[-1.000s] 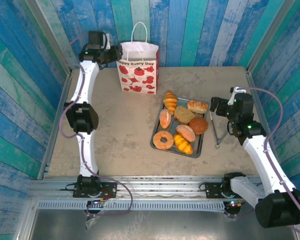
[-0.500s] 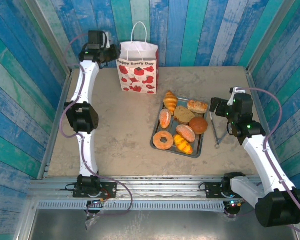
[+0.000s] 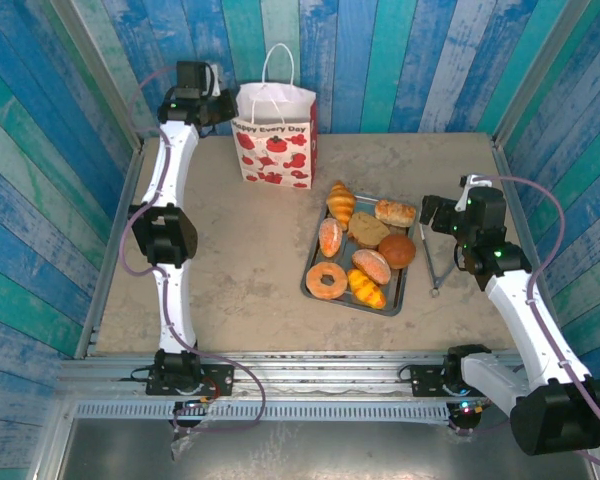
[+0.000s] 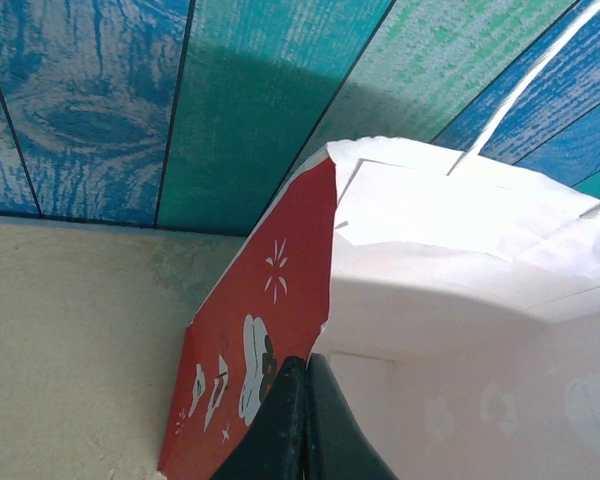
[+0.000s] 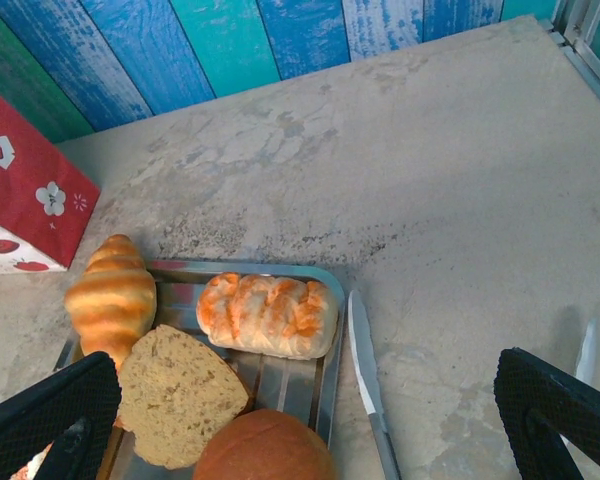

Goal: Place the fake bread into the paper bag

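The paper bag (image 3: 277,140) stands upright at the back of the table, white with red fruit prints and cord handles. My left gripper (image 3: 223,108) is at its top left corner. In the left wrist view that gripper (image 4: 305,395) is shut on the bag's rim, where the red side panel (image 4: 270,330) meets the white inside. The fake bread lies on a grey metal tray (image 3: 308,272): a croissant (image 3: 340,203), ring donut (image 3: 326,280), yellow twisted roll (image 3: 366,288) and round bun (image 3: 397,250) among several. My right gripper (image 3: 435,213) hovers open right of the tray, holding nothing.
Metal tongs (image 3: 437,265) lie on the table just right of the tray, under my right gripper (image 5: 305,430). The right wrist view shows the croissant (image 5: 110,297), a braided loaf (image 5: 268,315), a brown slice (image 5: 178,393) and the tongs (image 5: 365,370). Blue plank walls enclose the table.
My left gripper's jaws have closed onto the bag's rim, and the bag's top has shifted slightly left. The right arm and the bread have not moved.
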`<state>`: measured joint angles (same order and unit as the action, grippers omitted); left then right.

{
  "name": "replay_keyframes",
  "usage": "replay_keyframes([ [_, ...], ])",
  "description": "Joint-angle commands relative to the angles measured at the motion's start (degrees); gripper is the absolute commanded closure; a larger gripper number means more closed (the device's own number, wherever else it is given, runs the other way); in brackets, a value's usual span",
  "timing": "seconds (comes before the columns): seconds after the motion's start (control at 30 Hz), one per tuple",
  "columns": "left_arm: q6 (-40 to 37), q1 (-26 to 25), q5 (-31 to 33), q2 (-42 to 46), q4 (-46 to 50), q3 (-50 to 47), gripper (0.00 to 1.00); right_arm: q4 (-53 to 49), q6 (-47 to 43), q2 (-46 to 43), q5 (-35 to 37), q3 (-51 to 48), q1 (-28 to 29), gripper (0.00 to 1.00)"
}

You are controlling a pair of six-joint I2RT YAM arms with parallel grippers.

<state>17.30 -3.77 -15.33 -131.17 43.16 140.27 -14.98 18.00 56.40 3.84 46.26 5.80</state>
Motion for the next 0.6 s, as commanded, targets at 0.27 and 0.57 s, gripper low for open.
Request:
replay_keyframes([
  [0.27, 0.5, -0.1, 0.1, 28.7, -11.4, -26.2, 1.00, 0.8, -0.5, -3.0, 2.3, -0.9, -0.2, 0.00],
  [0.57, 0.5, -0.1, -0.7, 47.8, -18.1, -46.9, 1.00, 0.6, -0.6, -5.3, 2.8, -1.8, -0.2, 0.00],
])
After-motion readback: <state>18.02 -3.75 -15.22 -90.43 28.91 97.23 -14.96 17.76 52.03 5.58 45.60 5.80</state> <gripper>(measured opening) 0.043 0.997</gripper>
